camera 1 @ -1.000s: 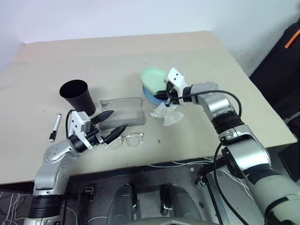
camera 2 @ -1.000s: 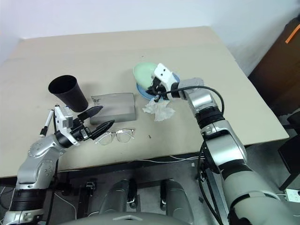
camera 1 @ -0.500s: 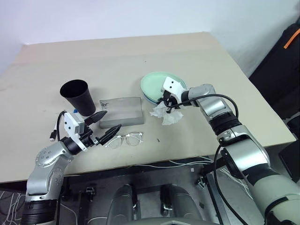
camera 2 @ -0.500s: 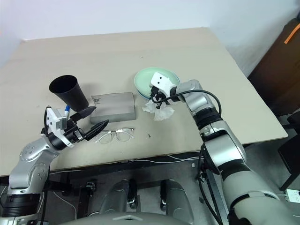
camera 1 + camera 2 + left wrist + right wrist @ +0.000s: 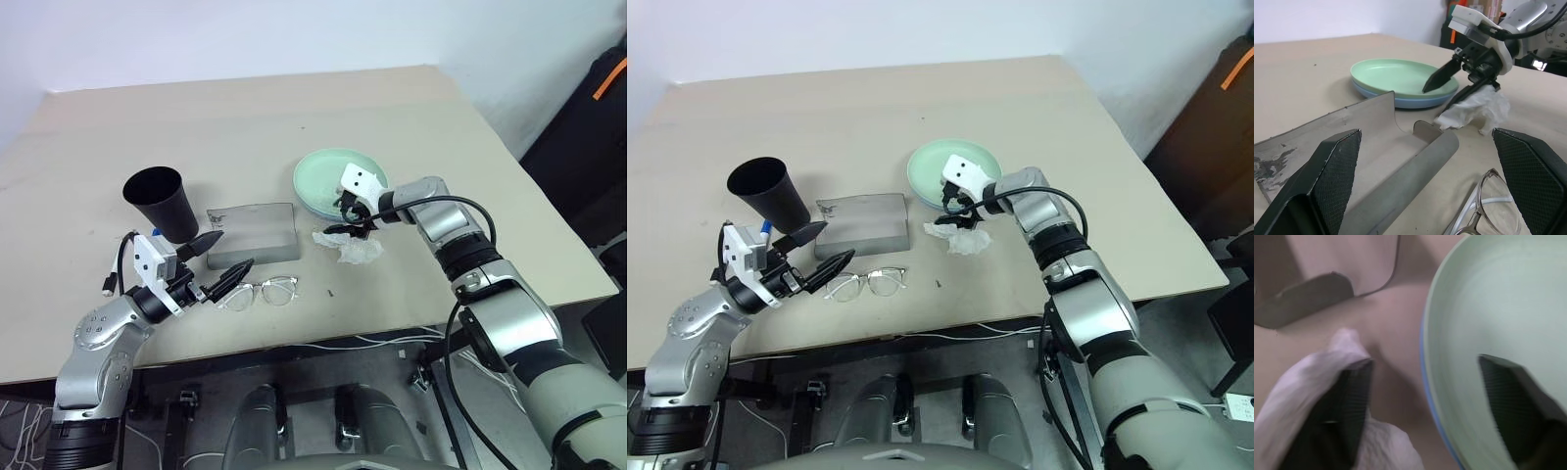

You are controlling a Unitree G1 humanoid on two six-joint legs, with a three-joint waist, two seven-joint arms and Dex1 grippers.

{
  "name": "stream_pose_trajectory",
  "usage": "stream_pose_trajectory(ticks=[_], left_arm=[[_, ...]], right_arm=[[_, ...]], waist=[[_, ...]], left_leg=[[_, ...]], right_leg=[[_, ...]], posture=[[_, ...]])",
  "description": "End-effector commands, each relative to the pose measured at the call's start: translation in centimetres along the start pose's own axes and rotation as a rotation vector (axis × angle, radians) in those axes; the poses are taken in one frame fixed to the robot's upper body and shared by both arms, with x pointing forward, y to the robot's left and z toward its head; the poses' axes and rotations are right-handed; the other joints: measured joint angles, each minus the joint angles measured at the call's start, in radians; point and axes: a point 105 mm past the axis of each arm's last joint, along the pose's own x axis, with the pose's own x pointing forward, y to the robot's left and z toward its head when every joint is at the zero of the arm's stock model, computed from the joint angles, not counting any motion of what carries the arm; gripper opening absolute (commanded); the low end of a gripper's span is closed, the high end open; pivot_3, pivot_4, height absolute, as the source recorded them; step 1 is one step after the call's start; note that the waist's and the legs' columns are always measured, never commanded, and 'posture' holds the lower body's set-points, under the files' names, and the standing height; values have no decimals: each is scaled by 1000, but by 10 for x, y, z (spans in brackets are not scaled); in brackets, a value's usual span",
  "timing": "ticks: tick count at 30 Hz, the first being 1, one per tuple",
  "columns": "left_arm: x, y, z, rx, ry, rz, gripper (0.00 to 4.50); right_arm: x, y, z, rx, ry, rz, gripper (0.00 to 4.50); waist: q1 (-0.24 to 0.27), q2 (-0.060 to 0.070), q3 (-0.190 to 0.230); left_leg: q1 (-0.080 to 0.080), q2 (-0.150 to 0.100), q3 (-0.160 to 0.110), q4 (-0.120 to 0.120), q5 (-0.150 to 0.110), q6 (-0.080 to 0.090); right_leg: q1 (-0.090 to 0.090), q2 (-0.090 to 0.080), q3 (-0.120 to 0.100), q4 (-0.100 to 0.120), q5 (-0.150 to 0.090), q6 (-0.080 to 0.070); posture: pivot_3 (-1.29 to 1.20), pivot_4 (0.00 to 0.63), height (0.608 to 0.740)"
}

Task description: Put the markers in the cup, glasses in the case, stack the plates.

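The blue plate is almost wholly covered by the mint green plate. One marker is mostly hidden behind the left gripper.

cup blk | case grey | plates mint/blue | tissue wht

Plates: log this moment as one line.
mint green plate stacked on light blue plate | right tool open beside crumpled white tissue | left tool open
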Motion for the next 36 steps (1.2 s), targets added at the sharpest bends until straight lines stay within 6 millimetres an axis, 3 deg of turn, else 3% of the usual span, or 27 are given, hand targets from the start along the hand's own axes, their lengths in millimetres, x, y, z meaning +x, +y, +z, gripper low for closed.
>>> stream_pose_trajectory(ticks=[1,5,8,13,16,18,21,28,36], left_arm=[[-2,1,11,34,-29,-7,4500],[-6,5,11,34,-29,5,4500],[-8,6,10,38,-22,8,4500],[-9,9,8,44,-9,8,4500],[-11,11,7,42,-11,6,4500],[-12,13,6,44,-5,4,4500],[-12,15,6,45,-5,3,4500],[-3,15,3,43,-9,-22,4500],[5,11,1,43,-16,-43,4500]], right_arm=[[-26,-16,61,-40,-215,-49,4147],[-46,-15,90,-16,-380,-34,4147],[-56,-5,96,31,-415,8,4147],[-59,24,70,117,-345,141,4147],[-65,53,42,35,-308,244,4147],[-63,58,26,-1,-270,237,4147],[-60,59,14,40,-236,221,4497],[-46,38,-3,22,-215,65,4497],[-25,37,-34,2,-80,66,4497]], waist=[[0,0,0],[0,0,0],[1,0,0],[4,0,0],[6,0,0],[4,0,0],[-4,0,0],[2,0,0],[1,0,0]], left_leg=[[-1,0,0,0,0,0],[-1,0,1,0,0,0],[-1,1,1,0,0,0],[-1,1,1,0,0,0],[-2,0,1,0,0,0],[-2,0,2,-1,0,0],[-2,1,4,-2,0,0],[-2,2,5,-3,0,0],[-2,2,10,-2,0,0]], right_leg=[[-1,0,0,0,0,1],[-2,1,1,1,1,1],[-2,1,1,1,1,1],[-2,-1,1,0,-1,-2],[-2,-1,1,-1,-1,-2],[-3,-1,1,-2,-1,-2],[-6,0,4,0,-3,1],[-8,1,4,1,-2,-2],[-8,0,7,1,-1,-1]], posture=[[0,150,740],[0,150,740],[0,150,740],[0,150,740],[0,150,740],[0,150,740],[0,150,740],[0,150,740],[0,150,740]])
